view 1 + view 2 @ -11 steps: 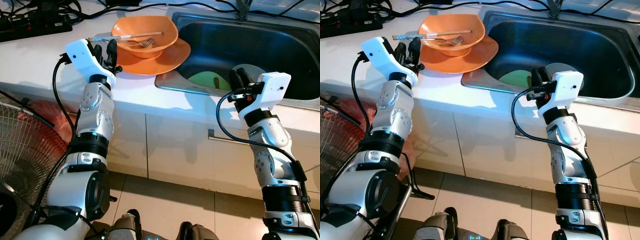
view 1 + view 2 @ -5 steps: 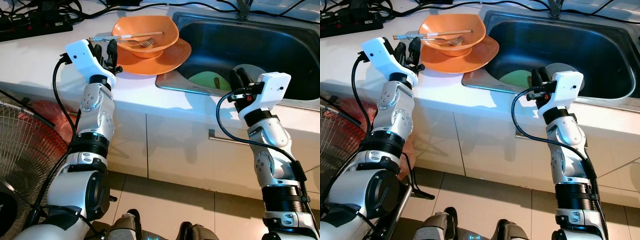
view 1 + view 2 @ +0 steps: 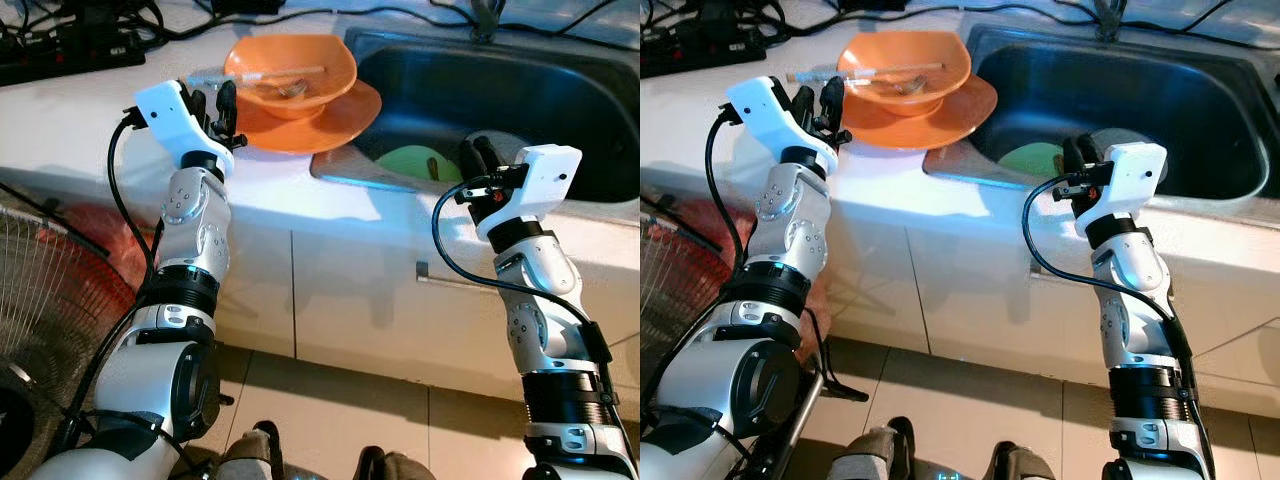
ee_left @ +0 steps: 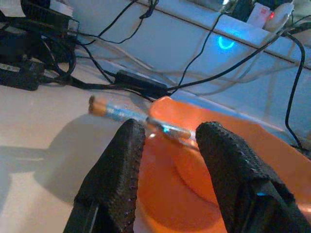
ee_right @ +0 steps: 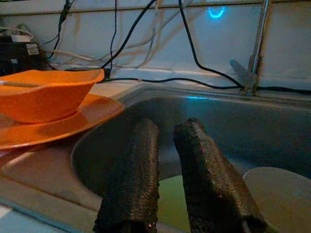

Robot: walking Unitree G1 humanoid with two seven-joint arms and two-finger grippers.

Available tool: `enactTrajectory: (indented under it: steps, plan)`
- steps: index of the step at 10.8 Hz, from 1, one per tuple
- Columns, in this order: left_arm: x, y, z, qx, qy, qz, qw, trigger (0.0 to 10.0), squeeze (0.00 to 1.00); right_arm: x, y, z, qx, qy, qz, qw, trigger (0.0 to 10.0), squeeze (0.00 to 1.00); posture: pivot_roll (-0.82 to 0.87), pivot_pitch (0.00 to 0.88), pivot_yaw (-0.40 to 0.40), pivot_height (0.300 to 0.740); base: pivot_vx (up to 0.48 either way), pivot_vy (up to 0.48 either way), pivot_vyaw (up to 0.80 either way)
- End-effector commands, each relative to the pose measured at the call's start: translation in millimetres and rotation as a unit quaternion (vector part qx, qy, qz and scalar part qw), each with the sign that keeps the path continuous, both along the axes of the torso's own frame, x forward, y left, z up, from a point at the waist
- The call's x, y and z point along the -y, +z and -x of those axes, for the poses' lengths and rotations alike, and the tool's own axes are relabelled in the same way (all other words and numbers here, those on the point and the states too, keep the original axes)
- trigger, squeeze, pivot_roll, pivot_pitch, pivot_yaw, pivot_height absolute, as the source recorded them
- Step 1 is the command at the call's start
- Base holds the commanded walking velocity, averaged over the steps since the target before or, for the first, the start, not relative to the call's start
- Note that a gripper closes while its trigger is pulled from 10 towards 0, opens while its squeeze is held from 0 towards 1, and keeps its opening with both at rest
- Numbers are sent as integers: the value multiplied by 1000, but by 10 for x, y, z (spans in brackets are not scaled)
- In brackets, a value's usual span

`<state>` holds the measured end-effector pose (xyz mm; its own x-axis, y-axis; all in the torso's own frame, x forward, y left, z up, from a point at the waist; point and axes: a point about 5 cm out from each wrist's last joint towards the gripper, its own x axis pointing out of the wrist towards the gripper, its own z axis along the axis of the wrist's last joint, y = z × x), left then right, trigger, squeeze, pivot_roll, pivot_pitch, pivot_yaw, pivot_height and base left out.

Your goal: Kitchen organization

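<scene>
An orange bowl [image 3: 290, 68] sits on an orange plate [image 3: 300, 125] on the white counter [image 3: 80, 120], left of the steel sink [image 3: 560, 90]. A fork [image 3: 290, 88] and a long-handled utensil [image 4: 112, 110] lie across the bowl. My left gripper [image 3: 212, 104] hovers at the plate's left edge, open, with the bowl's rim and the utensil beyond its fingers [image 4: 121, 160]. A green plate [image 3: 405, 160] and a pale plate [image 5: 279, 194] lie in the sink. My right gripper [image 3: 476, 155] hangs over the sink's front rim, open a little, with nothing between its fingers [image 5: 133, 170].
Black cables and a power strip [image 3: 60, 55] run along the back of the counter. The faucet [image 5: 255, 48] stands behind the sink. A floor fan [image 3: 40, 300] is low on the left, and white cabinet doors with a handle [image 3: 450, 280] are below the counter.
The whole picture has shifted slightly and gone a little blurred, so the camera moved. Both grippers keep their places by the plate and the sink.
</scene>
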<state>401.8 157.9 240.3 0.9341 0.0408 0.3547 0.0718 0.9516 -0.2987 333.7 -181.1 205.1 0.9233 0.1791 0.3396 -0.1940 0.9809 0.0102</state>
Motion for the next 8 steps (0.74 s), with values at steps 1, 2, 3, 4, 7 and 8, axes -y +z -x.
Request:
enactTrajectory:
  steps: [1,2,3,4,7,8]
  plan:
    - [26,51,-12,7,-4,-7,1000,10000,0,17,0,8,2,-4,-2,1000,10000,0,-13,178,-23,740,0,0,0]
    - [24,50,-12,7,-3,-6,1000,10000,0,16,0,8,2,-4,-2,1000,10000,0,-13,178,-23,740,0,0,0]
    - [26,55,-11,9,-3,-4,1000,10000,0,13,0,8,2,-2,-2,1000,10000,0,-13,178,-23,740,270,0,0]
    - [27,58,-8,11,-4,-7,1000,10000,0,8,-3,10,2,-1,-3,1000,10000,0,-12,177,-22,740,0,0,0]
    - [14,64,-4,15,-3,-4,1000,10000,0,6,-3,4,1,1,-3,1000,10000,0,-10,172,-23,740,0,0,0]
    - [23,64,-6,15,-4,-5,1000,10000,0,2,-3,4,2,2,-3,1000,10000,0,-10,170,-23,740,0,0,0]
